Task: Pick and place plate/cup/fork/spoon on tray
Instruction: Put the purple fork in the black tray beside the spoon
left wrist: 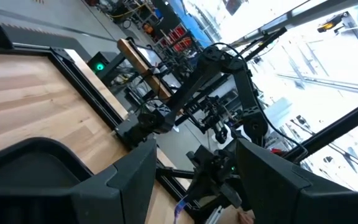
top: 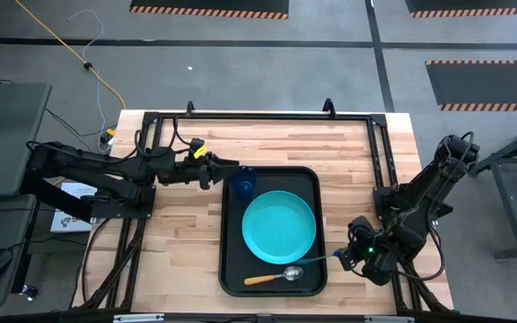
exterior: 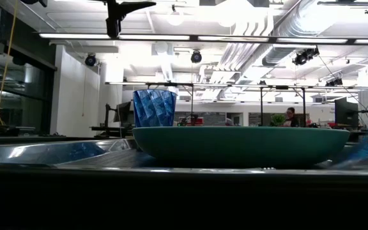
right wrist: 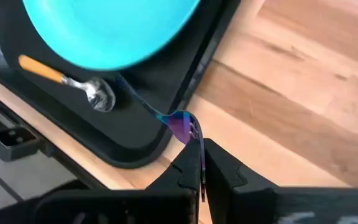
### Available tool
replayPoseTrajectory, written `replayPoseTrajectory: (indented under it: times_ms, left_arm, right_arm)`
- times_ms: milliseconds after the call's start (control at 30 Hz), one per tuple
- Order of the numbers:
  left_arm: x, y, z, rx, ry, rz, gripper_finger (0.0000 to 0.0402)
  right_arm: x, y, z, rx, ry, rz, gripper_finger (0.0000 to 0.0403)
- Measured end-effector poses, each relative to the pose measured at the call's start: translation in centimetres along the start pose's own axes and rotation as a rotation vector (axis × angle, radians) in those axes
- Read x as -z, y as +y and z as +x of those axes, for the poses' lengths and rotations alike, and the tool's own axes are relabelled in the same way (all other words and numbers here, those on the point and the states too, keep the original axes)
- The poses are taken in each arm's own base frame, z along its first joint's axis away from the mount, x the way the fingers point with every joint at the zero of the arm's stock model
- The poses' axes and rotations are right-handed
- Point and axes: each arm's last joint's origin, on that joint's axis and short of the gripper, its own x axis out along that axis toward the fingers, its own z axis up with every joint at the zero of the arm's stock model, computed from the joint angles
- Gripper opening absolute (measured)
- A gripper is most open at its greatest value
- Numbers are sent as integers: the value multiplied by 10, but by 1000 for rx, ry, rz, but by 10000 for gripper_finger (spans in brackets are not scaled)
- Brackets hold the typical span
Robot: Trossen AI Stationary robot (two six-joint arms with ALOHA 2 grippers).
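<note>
Item: right gripper (right wrist: 201, 163), pinched on the fork (right wrist: 178, 122) at the tray's (top: 229, 269) four o'clock rim. I log plate (top: 279, 226), cup (top: 245, 184) and spoon (top: 273, 276) on the tray. Left gripper (top: 212, 170) parted at ten o'clock.

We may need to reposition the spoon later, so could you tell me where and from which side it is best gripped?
Grip the spoon by its orange handle, coming straight down from above. The handle lies flat on the tray floor with bare space around it, whereas the silver bowl sits close to the fork and plate.
</note>
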Motion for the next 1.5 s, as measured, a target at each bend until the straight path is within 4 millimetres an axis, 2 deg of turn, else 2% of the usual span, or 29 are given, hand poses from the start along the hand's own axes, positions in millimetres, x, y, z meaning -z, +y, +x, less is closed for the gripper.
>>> replayPoseTrajectory:
  times_ms: [767, 1133, 1267, 1500]
  left_arm:
    - [0, 0, 0, -1, 1, 1, 209]
    - [0, 0, 0, -1, 1, 1, 209]
    - [0, 0, 0, -1, 1, 1, 209]
    - [0, 0, 0, 0, 1, 1, 209]
  right_arm:
    - [5, 5, 0, -38, 94, -58, 0]
    - [4, 3, 1, -19, 79, -61, 0]
    - [1, 1, 1, -8, 17, -43, 0]
    - [-5, 6, 3, -39, -16, -30, 0]
